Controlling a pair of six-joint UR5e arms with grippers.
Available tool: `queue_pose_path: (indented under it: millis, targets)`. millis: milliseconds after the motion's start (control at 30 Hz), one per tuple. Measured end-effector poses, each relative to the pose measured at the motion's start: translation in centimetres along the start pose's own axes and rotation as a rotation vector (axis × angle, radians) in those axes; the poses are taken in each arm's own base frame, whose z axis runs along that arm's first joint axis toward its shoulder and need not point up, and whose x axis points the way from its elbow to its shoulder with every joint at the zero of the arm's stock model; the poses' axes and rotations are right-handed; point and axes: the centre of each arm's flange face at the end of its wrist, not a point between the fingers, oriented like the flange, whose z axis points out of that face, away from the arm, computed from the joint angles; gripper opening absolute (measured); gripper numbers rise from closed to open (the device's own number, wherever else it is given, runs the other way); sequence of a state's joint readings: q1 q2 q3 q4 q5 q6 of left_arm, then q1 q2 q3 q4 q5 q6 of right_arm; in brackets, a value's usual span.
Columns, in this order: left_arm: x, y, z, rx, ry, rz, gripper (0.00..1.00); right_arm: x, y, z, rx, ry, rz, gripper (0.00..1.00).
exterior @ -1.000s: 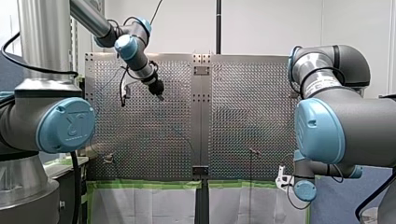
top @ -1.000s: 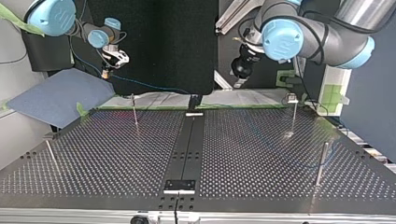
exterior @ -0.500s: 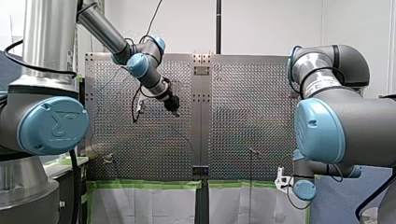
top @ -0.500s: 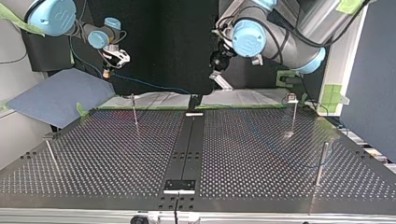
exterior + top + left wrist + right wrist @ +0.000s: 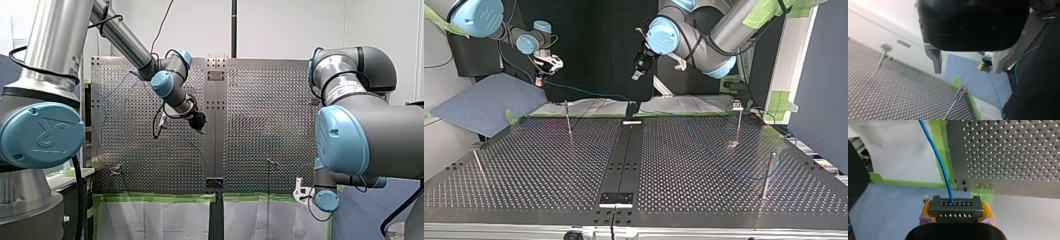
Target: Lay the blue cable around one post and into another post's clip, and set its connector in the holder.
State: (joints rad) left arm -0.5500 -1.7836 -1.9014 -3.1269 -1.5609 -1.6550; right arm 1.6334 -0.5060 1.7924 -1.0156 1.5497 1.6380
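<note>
My right jaws clench the connector (image 5: pixel 955 208) just off the surface's (image 5: pixel 704 165) edge with the blue cable (image 5: pixel 940 162) trailing away, while my left jaws hang released and empty, so a careless reach could, I judge, snag the cable on the wrong post (image 5: pixel 568 117).

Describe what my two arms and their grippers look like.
My left arm and my right arm are grey metal tubes with light-blue joint caps, one embossed with a logo, and black cables run along them. My left gripper is black with metal fingers; my right gripper is black with yellow pads.
</note>
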Motion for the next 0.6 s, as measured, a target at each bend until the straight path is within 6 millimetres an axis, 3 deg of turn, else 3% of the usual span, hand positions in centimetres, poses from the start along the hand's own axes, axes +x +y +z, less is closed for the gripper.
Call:
queue_pose_path:
  millis: [267,600]
  targets:
    - [-0.1,-1.9,2.9,-0.001,-0.052,0.095,1.00,1.3,-0.5,0.3,0.056,0.012,-0.011,0.00]
    - [-0.8,-0.9,7.0,-0.089,-0.118,0.169,1.00,1.2,-1.4,0.1,0.134,0.001,-0.027,0.00]
